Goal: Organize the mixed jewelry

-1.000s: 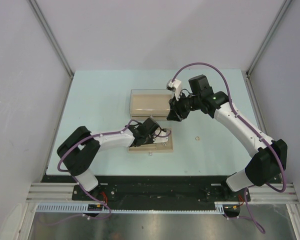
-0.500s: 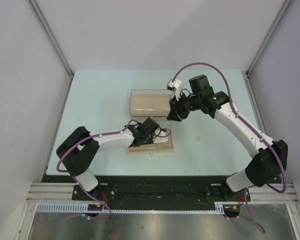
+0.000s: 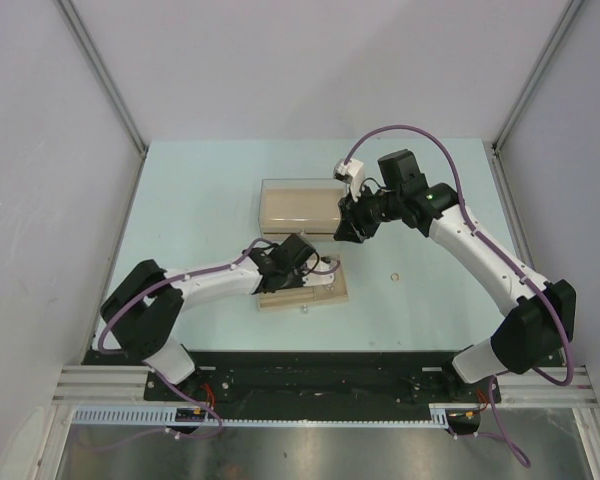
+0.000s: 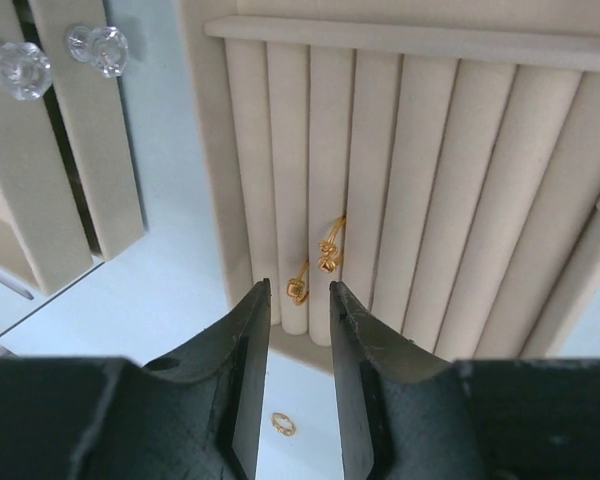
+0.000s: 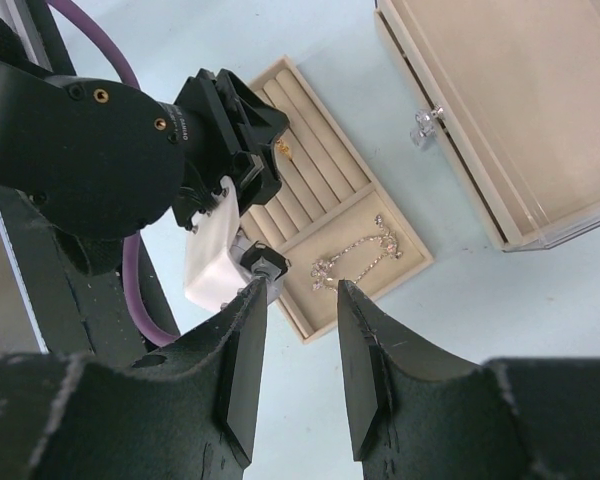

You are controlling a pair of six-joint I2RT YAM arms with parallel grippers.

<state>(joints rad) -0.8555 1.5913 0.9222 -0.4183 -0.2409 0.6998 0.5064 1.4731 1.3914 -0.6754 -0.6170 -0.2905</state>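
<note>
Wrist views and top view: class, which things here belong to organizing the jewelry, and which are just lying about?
Belongs to the job:
gold pieces in the slots
loose gold ring on the table
silvery chain in the tray's compartment
slotted tray holding them
beige box
its clear knob

Just lying about:
nothing

I see the left arm [image 3: 215, 280] and right arm [image 3: 480, 250] as glossy white shells joined by chunky black joint housings. A purple cable [image 3: 400, 129] trails along each, looping over the right one. A green light [image 3: 432, 197] glows on a black right-arm joint; a white camera block [image 3: 348, 170] sits nearby. The left claw [image 4: 298, 290] and right claw [image 5: 300, 285] have matte black wedge-shaped fingers [image 4: 230, 360]. Two brass-coloured screw heads [image 5: 100, 95] dot the left wrist's black casing.
</note>
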